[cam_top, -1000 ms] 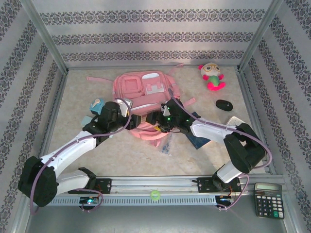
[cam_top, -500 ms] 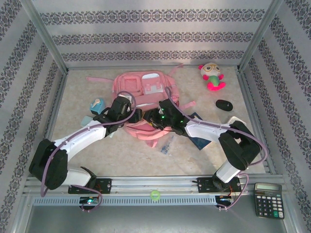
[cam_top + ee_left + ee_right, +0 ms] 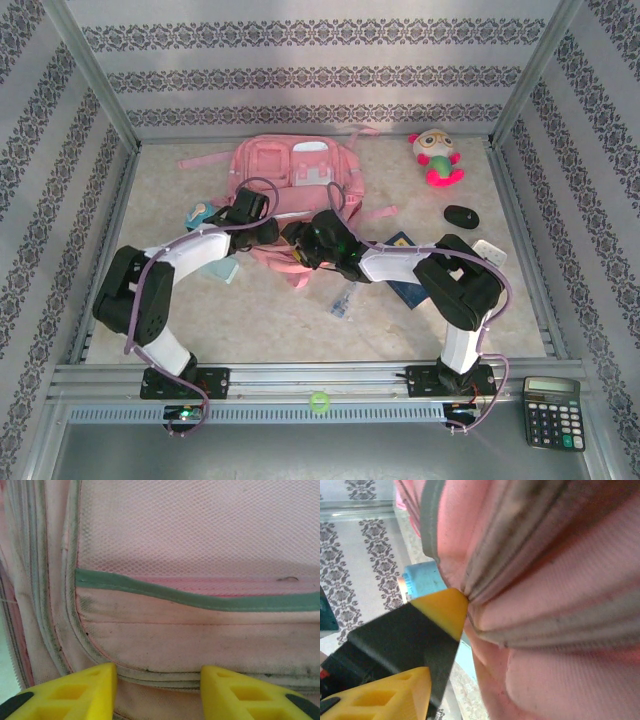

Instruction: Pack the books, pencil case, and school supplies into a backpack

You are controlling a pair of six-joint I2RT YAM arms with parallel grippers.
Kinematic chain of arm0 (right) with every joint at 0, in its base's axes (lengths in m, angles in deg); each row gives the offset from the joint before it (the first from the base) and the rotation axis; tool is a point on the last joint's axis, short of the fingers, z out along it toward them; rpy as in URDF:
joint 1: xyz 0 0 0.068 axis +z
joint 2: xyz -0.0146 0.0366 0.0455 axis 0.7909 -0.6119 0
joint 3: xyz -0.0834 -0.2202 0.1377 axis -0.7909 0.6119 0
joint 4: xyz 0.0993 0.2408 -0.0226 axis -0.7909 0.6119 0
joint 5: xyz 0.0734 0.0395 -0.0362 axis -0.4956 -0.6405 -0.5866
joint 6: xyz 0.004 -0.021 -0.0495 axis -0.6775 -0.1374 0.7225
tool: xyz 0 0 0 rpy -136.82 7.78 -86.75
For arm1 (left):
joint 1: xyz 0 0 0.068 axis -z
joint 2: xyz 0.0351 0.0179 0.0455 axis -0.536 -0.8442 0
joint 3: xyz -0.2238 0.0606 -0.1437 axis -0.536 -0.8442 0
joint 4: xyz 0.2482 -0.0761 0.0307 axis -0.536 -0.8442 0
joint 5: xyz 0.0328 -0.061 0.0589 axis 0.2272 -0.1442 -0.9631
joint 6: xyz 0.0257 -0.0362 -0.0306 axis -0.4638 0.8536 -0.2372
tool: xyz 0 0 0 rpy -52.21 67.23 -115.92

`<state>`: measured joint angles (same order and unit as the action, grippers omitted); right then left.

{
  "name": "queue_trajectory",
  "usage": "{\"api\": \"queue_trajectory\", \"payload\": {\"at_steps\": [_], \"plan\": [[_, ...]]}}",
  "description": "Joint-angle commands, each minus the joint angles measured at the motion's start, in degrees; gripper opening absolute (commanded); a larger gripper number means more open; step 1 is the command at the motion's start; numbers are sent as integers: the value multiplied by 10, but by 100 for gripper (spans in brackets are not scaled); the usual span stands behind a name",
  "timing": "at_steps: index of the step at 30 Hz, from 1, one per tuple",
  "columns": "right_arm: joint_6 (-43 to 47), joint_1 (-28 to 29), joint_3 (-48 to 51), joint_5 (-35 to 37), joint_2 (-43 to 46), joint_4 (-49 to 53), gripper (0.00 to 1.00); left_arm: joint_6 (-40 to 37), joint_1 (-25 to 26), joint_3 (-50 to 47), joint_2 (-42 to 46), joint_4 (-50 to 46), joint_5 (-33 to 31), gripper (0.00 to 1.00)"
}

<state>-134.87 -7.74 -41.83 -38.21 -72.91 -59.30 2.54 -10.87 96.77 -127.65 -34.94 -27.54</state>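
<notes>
The pink backpack (image 3: 290,180) lies flat at the back middle of the table. My left gripper (image 3: 267,232) is at its near left edge. Its yellow fingers (image 3: 75,692) stand apart over a flat zip seam of the backpack (image 3: 200,640), so it is open. My right gripper (image 3: 300,246) presses into the near edge beside it. One of its fingers (image 3: 385,695) shows, and bulging pink fabric (image 3: 560,630) hides the other. A yellow-tipped black wedge (image 3: 440,612) touches bunched fabric. The navy book (image 3: 408,290) lies under my right arm. A clear packet (image 3: 343,300) lies in front of it, and a teal piece (image 3: 200,212) sits left of the backpack.
A plush toy (image 3: 436,158) sits at the back right, with a black oval object (image 3: 461,216) near it. A calculator (image 3: 552,411) rests outside the rail at the front right. Metal frame posts and patterned walls close in the table.
Both arms have stretched farther from their bases. The backpack has slid toward the back wall. The two grippers have come closer together at its near edge.
</notes>
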Motion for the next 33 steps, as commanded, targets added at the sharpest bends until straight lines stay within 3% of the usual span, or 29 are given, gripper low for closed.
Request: {"api": "queue_trajectory", "payload": {"at_steps": [1,6,10,16,18,22,28,33], "plan": [[-20,8,5,-20,42,44,59,9,-29,9,-19,-73,-18,45],[39,-3,9,-93,62,67,64,-7,-47,-53,2,-8,-45,44],[74,-6,15,-149,99,112,63,-27,-53,-41,-20,-4,-39,44],[207,-37,-12,-168,198,315,63,-46,-64,-2,-41,8,-34,44],[276,-83,-22,-172,233,410,63,-50,-64,10,-24,0,-25,47],[445,-238,-38,-161,300,594,62,-13,-46,27,51,-38,-3,52],[662,-484,-20,-182,314,666,57,90,78,37,94,-42,38,55],[783,-520,-30,-132,240,681,60,182,188,59,28,4,77,57]]}}
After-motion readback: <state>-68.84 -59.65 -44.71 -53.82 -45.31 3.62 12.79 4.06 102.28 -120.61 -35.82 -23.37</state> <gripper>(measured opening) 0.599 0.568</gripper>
